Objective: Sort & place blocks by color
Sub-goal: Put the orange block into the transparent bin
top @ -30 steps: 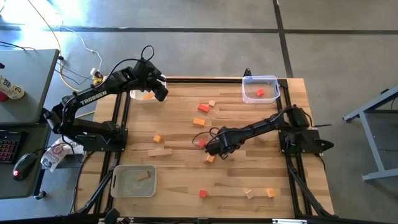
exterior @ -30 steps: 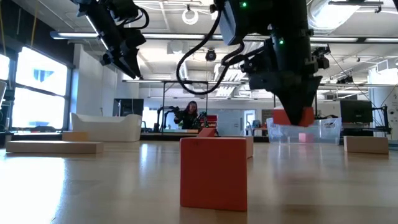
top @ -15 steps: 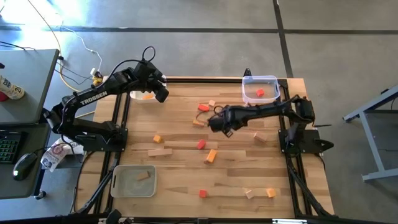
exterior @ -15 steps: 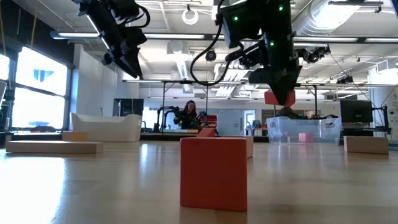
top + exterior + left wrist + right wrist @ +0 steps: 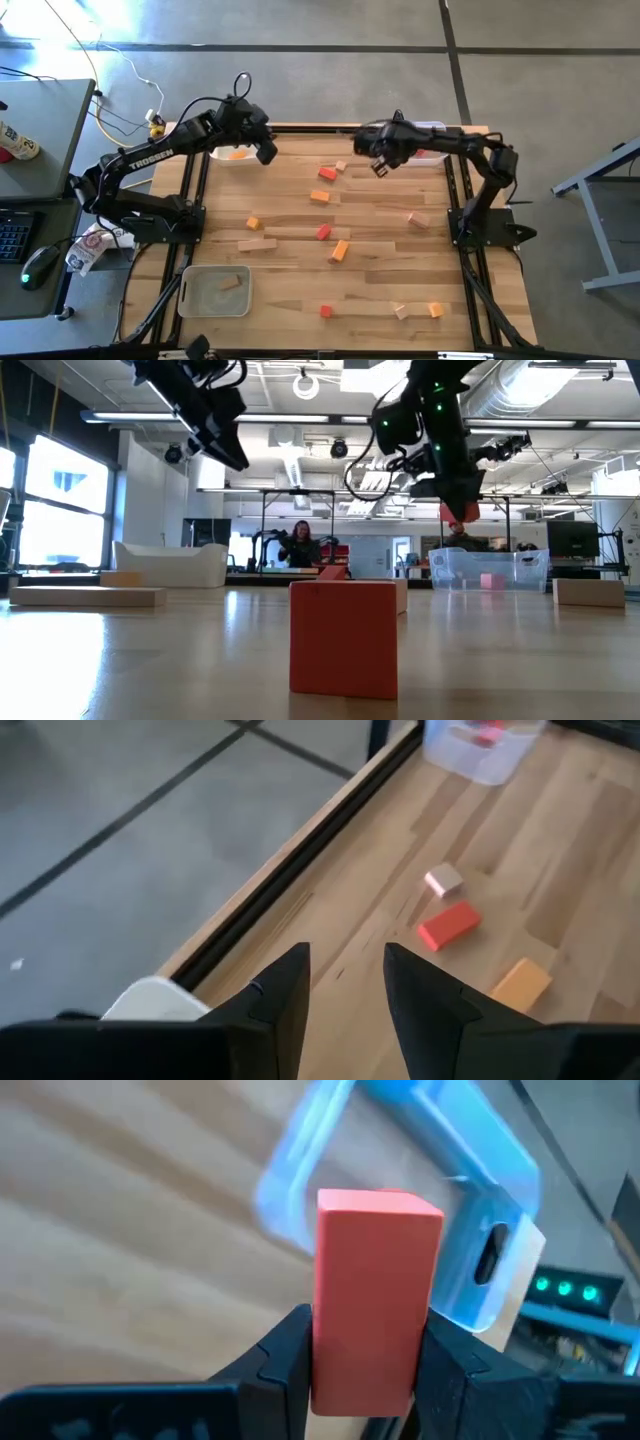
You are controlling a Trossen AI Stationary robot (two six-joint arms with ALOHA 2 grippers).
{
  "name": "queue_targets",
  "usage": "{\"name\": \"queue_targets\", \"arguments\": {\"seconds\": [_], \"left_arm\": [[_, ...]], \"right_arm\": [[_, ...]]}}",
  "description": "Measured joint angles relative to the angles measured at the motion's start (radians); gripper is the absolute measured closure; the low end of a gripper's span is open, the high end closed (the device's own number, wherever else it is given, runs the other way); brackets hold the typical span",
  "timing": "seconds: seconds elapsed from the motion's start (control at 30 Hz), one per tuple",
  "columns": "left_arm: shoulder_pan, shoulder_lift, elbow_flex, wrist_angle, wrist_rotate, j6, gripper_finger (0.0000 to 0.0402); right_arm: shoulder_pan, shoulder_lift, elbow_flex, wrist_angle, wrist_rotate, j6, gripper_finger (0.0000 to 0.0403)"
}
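My right gripper point(image 5: 379, 166) is shut on a red block point(image 5: 375, 1300) high above the table, beside the clear tray point(image 5: 432, 127) at the far right. The block also shows in the low view point(image 5: 458, 512). My left gripper point(image 5: 265, 152) is open and empty in the air beside the far-left tray point(image 5: 228, 154), which holds an orange block point(image 5: 237, 154). Red, orange and tan blocks lie loose on the table, among them a red bar point(image 5: 448, 925) and a tan cube point(image 5: 443, 880). My right gripper pinches the red block by two opposite sides point(image 5: 330, 1350) between its two fingers point(image 5: 285, 1355). The fingers point down. The block sticks out past the fingertips and hangs clear of the table.
A third tray point(image 5: 215, 291) at the near left holds a tan block point(image 5: 232, 282). Loose blocks lie mid-table point(image 5: 323, 232), point(image 5: 340, 251), point(image 5: 319, 196), at the left point(image 5: 257, 244), and by the near edge point(image 5: 326, 311), point(image 5: 435, 311). A person point(image 5: 300, 545) stands far behind the table.
My right gripper has risen with the red block from the middle of the table and gone toward the far edge and right, up to the far-right tray. The block is lifted clear. My left gripper has shifted a little toward the right.
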Motion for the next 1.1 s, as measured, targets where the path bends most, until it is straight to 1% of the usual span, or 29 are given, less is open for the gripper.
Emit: {"name": "queue_targets", "arguments": {"seconds": [0.1, 0.27, 0.37, 0.5, 0.6, 0.73, 0.87, 1.0, 1.1], "left_arm": [[-0.015, 0.000, 0.000, 0.019, 0.014, 0.033, 0.0284], [-0.051, 0.000, 0.000, 0.033, 0.029, 0.101, 0.0284], [-0.076, 0.000, 0.000, 0.033, 0.098, 0.110, 0.0284], [-0.116, 0.000, 0.000, 0.032, 0.195, 0.110, 0.0284], [-0.148, 0.000, 0.000, 0.033, 0.221, 0.111, 0.0284], [-0.189, 0.003, 0.000, 0.033, 0.223, 0.111, 0.0284], [-0.225, 0.014, 0.000, 0.013, 0.222, 0.111, 0.0281], [-0.261, 0.025, -0.001, -0.035, 0.222, 0.111, 0.0262], [-0.290, 0.032, -0.001, -0.042, 0.222, 0.103, 0.0242]], "right_arm": [[-0.075, -0.001, 0.000, 0.013, -0.003, -0.035, 0.0296], [-0.189, -0.001, 0.000, 0.115, -0.077, -0.162, 0.0296], [-0.248, -0.001, 0.000, 0.167, -0.128, -0.243, 0.0296], [-0.318, -0.001, 0.000, 0.199, -0.164, -0.320, 0.0296], [-0.369, -0.001, 0.000, 0.209, -0.212, -0.370, 0.0296], [-0.413, 0.024, 0.000, 0.211, -0.271, -0.430, 0.0296], [-0.427, 0.069, 0.000, 0.211, -0.311, -0.491, 0.0296], [-0.427, 0.104, 0.000, 0.211, -0.310, -0.522, 0.0296], [-0.427, 0.118, 0.000, 0.214, -0.311, -0.545, 0.0296]]}}
